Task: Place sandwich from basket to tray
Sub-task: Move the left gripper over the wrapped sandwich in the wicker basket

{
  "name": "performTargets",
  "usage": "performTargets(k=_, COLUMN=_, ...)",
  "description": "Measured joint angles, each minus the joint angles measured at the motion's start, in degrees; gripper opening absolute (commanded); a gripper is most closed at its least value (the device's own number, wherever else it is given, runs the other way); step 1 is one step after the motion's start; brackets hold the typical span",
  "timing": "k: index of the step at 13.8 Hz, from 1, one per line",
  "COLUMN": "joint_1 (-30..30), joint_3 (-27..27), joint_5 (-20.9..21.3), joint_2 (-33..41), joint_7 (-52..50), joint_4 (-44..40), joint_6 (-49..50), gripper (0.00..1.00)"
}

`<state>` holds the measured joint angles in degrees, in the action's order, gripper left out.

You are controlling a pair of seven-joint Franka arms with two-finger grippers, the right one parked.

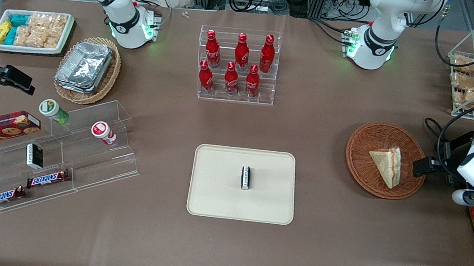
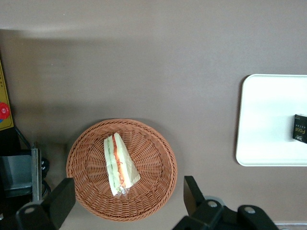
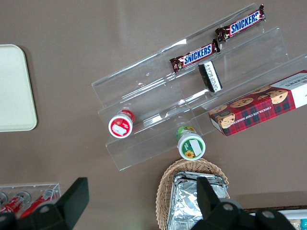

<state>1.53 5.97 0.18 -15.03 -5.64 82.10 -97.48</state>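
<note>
"SNICKERS" reads in blue on 2 brown bars [image 3: 194,56] lying on a clear stepped stand [image 3: 158,91], legible in both the front and right wrist views. A red tartan box [image 3: 261,104] beside them carries pictures of cookies along its side. The 6 red bottles [image 1: 233,63] in the clear rack bear white script too small to read. A small dark packet [image 2: 300,128] on the tray [image 2: 268,120] shows pale lettering that cannot be made out. The gripper [image 2: 129,201] above the basket [image 2: 158,158] bears no lettering.

Six red bottles [image 1: 236,64] stand in a clear rack [image 1: 233,94]; two Snickers bars [image 3: 217,40] lie on acrylic steps [image 3: 158,100].
</note>
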Motion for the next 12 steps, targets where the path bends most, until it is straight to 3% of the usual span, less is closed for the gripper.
performTargets(k=8, joint_1=0.0, joint_3=0.0, joint_5=0.0, joint_2=-0.3, joint_7=-0.7, joint_4=-0.2, joint_6=2.0, gripper=1.0)
performTargets(k=12, joint_1=0.6, joint_3=-0.4, joint_5=-0.3, joint_2=0.6, joint_7=-4.4, joint_4=6.3, joint_6=3.0, gripper=1.0)
